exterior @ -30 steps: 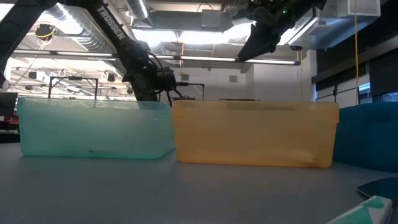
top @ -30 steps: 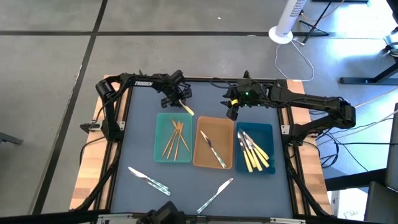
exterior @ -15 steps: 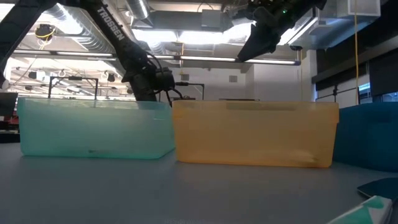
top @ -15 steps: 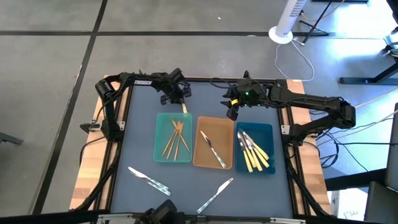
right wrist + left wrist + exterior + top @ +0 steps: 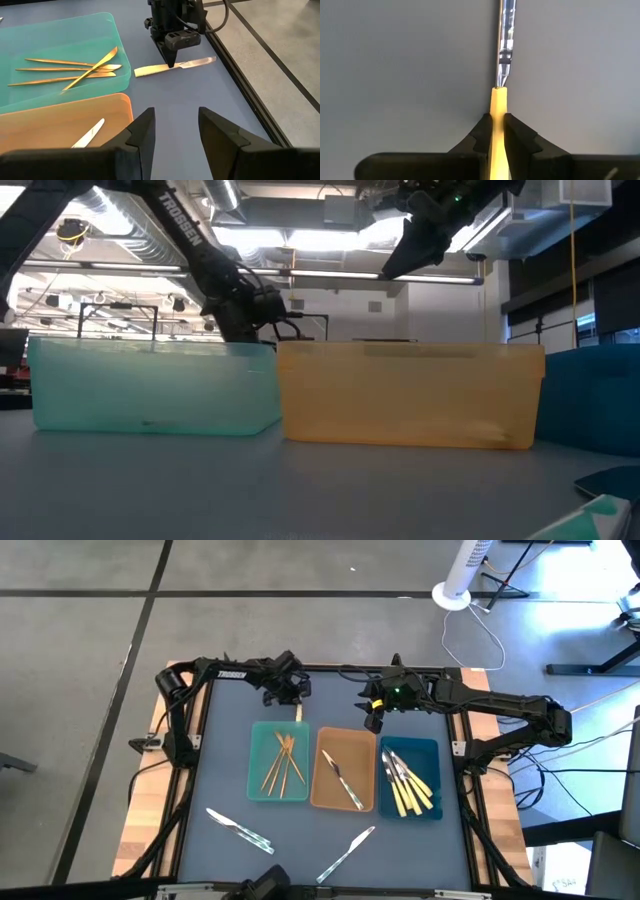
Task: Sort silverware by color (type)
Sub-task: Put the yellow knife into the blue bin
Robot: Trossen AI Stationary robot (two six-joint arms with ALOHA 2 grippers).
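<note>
Silverware is spread over three trays and the dark blue desk (image 5: 220,760). At the desk's far edge the left gripper (image 5: 498,131) has its fingers (image 5: 482,135) clenched on the yellow handle of a yellow-handled knife (image 5: 172,66); in the left wrist view the handle runs between the two dark fingers and the silver blade points away over bare desk. The right wrist view shows this knife level, low over or on the desk (I cannot tell which), just beyond the far end of the teal tray (image 5: 256,755), with the left gripper closed on it near its middle.

Gold utensils (image 5: 284,762) lie in the teal tray in a loose fan, several crossing each other. A silver knife (image 5: 342,780) lies diagonally in the tan tray (image 5: 330,795), which sits between the other two. Yellow-handled utensils (image 5: 408,785) are packed side by side in the dark-blue tray (image 5: 432,750), silver tips toward the far end.

Two silver pieces are on the near part of the desk, outside the trays: one (image 5: 238,830) near the left corner, another (image 5: 346,853) in front of the tan tray.

The right gripper (image 5: 176,131) hovers above the far end of the tan tray, its fingers released and holding nothing.
</note>
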